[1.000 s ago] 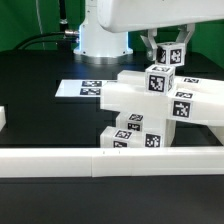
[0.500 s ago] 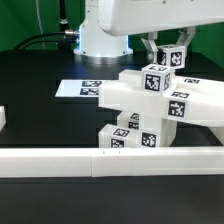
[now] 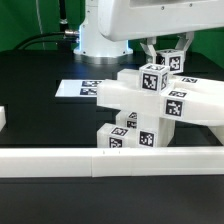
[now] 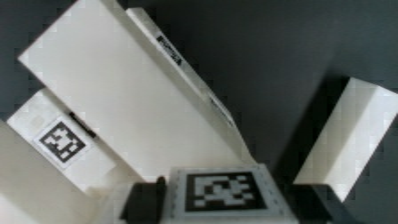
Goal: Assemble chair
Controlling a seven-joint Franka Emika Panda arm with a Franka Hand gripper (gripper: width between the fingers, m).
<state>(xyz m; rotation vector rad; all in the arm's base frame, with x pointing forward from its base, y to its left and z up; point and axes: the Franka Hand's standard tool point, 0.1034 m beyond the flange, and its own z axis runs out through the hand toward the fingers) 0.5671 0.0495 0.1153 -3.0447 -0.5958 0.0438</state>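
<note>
Step in hand: the gripper [image 3: 165, 50] holds one small tagged cube part [image 3: 155, 77] at the top of the half-built chair [image 3: 150, 105]. It seems that this part is being seated or turned into the flat panel [image 3: 125, 92] under it, but the joint itself is hidden.

Jaws: they are clamped on the cube part, one finger on each side. In the wrist view the two dark fingertips [image 4: 135, 203] stand on both sides of the tagged face [image 4: 221, 191].

Place of the chair: on the black table [image 3: 45, 95], just behind the long white border wall [image 3: 100, 162], towards the exterior view's right. The marker board [image 3: 85, 88] lies flat behind it, near the robot base.

Parts seen: a wide panel lying across, square legs [image 3: 125, 135] with tags below it, and one more long white piece [image 4: 356, 125] beside the panel in the wrist view.

Arm pose: the wrist hangs over the chair with the fingers pointing down and a little tilted; the cube also looks tilted, not square to the panel.

Next move calls for: a firm grip, the part brought straight to its seat, and pressure along the joint only, because a sideways push can move the whole chair.

Not clear: how deep the part sits already.
</note>
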